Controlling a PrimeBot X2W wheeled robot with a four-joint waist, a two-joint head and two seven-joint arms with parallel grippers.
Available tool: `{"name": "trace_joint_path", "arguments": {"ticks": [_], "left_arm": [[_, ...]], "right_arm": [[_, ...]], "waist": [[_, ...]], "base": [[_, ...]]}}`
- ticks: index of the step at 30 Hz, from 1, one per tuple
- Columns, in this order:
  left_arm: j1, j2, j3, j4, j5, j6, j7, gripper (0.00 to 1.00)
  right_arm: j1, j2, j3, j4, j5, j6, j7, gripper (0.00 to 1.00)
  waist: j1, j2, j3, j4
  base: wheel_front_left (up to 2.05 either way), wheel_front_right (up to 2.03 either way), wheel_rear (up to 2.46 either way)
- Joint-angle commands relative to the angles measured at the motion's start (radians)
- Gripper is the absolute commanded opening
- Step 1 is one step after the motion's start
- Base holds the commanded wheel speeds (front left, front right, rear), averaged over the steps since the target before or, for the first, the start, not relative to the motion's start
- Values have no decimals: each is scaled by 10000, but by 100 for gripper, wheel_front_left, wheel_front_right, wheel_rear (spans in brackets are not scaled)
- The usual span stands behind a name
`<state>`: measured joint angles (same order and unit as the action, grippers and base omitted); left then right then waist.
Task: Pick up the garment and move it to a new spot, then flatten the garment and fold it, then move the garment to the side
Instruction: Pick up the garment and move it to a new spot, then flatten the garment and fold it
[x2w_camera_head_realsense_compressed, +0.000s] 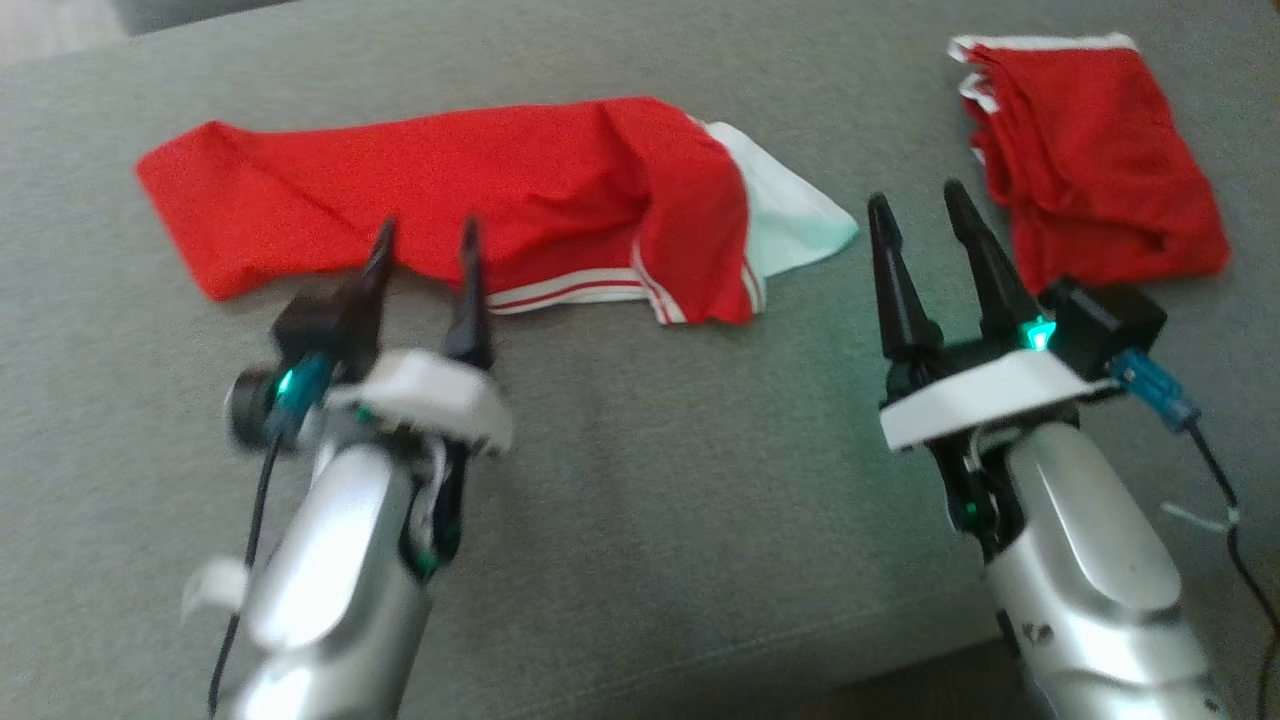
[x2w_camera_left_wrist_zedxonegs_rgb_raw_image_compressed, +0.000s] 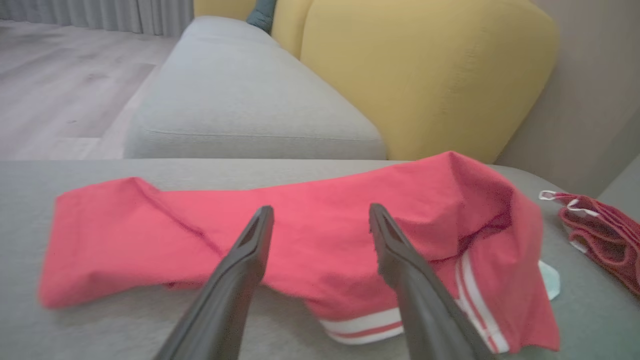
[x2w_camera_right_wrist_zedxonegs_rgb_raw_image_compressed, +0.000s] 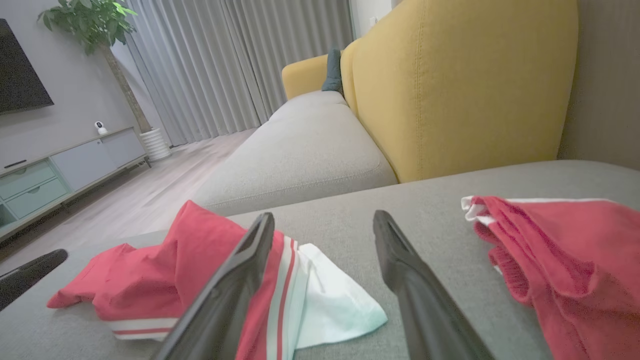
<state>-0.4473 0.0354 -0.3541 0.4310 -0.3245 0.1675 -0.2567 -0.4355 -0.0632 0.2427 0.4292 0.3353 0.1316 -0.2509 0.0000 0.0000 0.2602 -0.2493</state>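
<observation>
I see left gripper (x2w_camera_head_realsense_compressed: 427, 228) and right gripper (x2w_camera_head_realsense_compressed: 916, 195) fingers apart, empty | red garment (x2w_camera_head_realsense_compressed: 450, 190): near edge by left tips | grey cushion (x2w_camera_head_realsense_compressed: 640, 470): open between arms

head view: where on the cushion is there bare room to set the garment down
Widest bare patch: the cushion in front of the long red garment, up to the near edge. Also a strip behind it. Crowded at right, by the folded red pile.

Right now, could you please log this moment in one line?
left pincer open; right pincer open; long red garment on cushion, unheld
</observation>
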Motion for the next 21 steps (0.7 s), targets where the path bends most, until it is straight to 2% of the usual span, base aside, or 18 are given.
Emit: {"name": "trace_joint_path", "arguments": {"ticks": [1, 6, 10, 15, 21], "left_arm": [[280, 153, 680, -564, 355, 117, -51, 100], [1821, 151, 1819, -1217, 1016, 290, -51, 100], [2898, 151, 2331, -1715, 1180, 477, -51, 100], [3894, 150, 2306, -1955, 963, 661, -51, 100], [3950, 150, 2100, -2123, 928, 655, -51, 100]], "right_arm": [[228, 128, 2, -189, -102, -9, -108, 100], [713, 129, -238, 27, -306, -9, -108, 100], [1080, 129, -364, 236, -292, -9, -108, 100], [1411, 129, -365, 527, -325, -9, -108, 100], [1360, 129, -309, 1097, -756, -9, -108, 100]], "waist": [[0, 0, -366, 459], [0, 0, -874, 1001], [0, 0, -1220, 1294], [0, 0, -1407, 1589], [0, 0, -1217, 1982]], "base": [[0, 0, 0], [0, 0, 0], [0, 0, 0], [0, 0, 0], [0, 0, 0]]}}
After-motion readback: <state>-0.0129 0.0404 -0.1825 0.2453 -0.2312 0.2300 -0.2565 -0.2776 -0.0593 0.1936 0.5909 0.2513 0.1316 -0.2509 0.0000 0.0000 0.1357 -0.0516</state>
